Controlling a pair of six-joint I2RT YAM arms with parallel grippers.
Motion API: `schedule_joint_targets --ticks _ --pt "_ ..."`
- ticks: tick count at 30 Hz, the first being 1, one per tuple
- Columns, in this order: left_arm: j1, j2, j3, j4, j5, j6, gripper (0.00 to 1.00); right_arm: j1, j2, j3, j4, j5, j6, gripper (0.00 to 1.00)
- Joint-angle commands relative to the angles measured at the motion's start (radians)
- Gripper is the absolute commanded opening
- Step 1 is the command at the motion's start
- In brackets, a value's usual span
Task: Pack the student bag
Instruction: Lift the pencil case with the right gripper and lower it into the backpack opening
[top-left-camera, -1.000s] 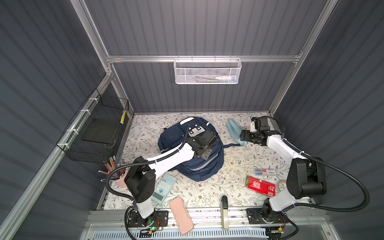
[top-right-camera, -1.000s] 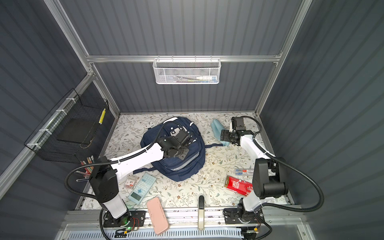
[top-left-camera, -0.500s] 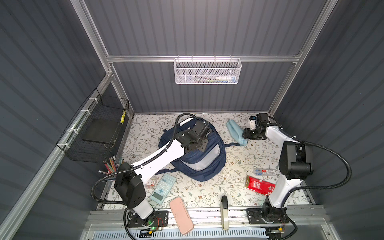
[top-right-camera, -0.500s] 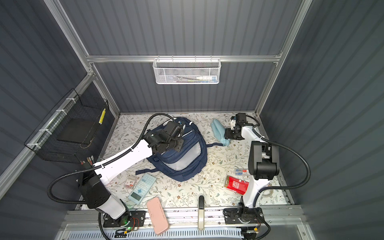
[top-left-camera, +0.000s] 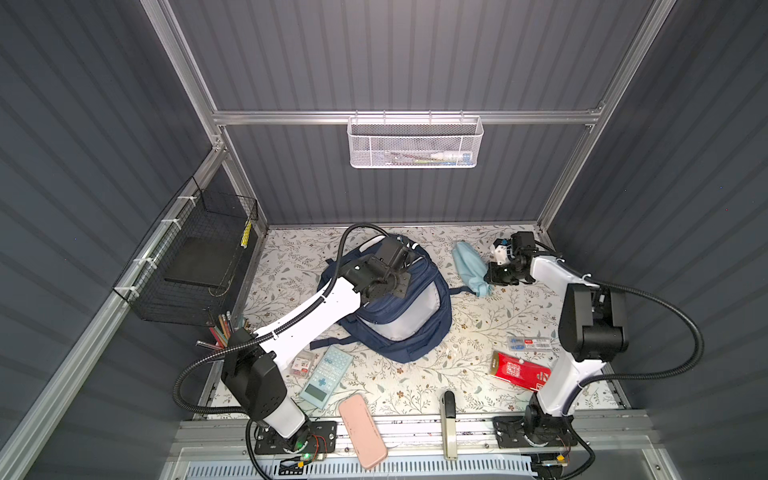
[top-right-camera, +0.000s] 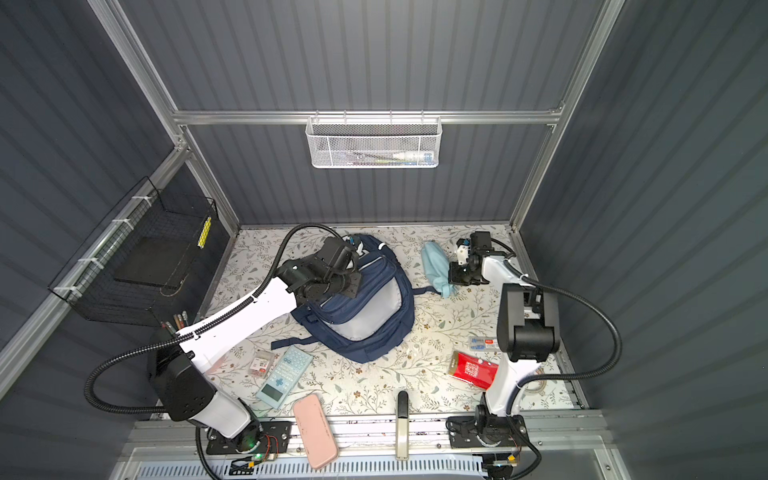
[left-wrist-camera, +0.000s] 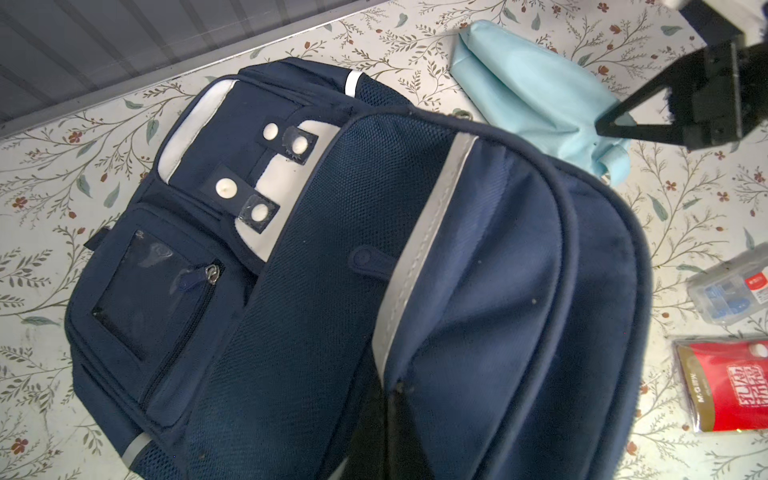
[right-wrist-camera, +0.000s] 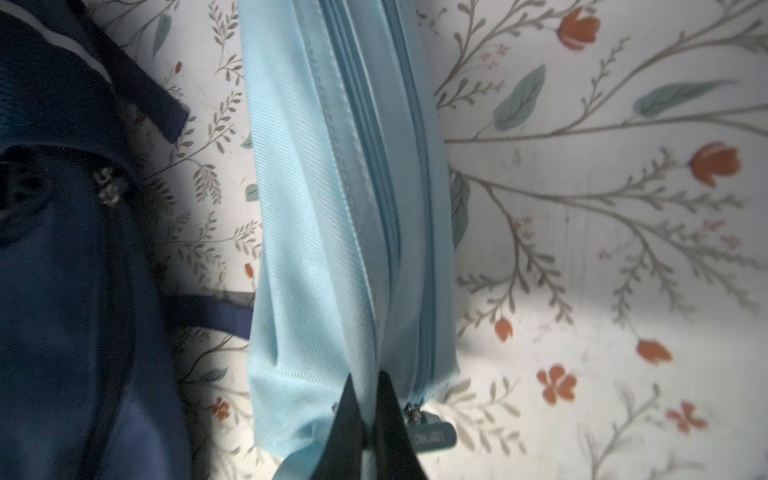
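The student bag (top-left-camera: 399, 316) (top-right-camera: 365, 320), a navy backpack with grey-white stripes, lies mid-table. My left gripper (left-wrist-camera: 392, 388) is shut on a fold of its fabric beside a grey stripe (left-wrist-camera: 419, 249), near the bag's upper end. A light blue pouch (top-left-camera: 469, 266) (top-right-camera: 434, 266) (left-wrist-camera: 532, 91) lies right of the bag. My right gripper (right-wrist-camera: 365, 384) (top-left-camera: 492, 276) is shut on the pouch (right-wrist-camera: 340, 208), pinching fabric at the end next to its zip pull (right-wrist-camera: 430, 436).
A pink case (top-left-camera: 361, 432), calculator (top-left-camera: 326, 376) and black-and-beige tool (top-left-camera: 448, 424) lie along the front. A red packet (top-left-camera: 519, 370) and clear box (top-left-camera: 532, 343) lie by the right arm's base. A black wire basket (top-left-camera: 195, 266) hangs left, a white mesh basket (top-left-camera: 415, 143) behind.
My right gripper was open beside the pouch and has closed on its end. My left gripper, still shut, moved towards the back with the bag's fabric.
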Motion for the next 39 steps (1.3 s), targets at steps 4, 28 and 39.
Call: schedule_joint_targets --ticks 4,28,39 --pt "0.026 -0.035 0.054 0.054 0.053 -0.057 0.0 0.107 -0.377 -0.123 -0.052 -0.048 0.109 0.02" --pt "0.076 0.09 0.301 0.006 0.159 -0.212 0.0 0.589 -0.654 -0.534 0.396 -0.147 0.679 0.0" --pt "0.086 0.128 0.459 -0.067 0.208 -0.237 0.0 0.622 -0.132 -0.274 0.849 -0.061 0.767 0.0"
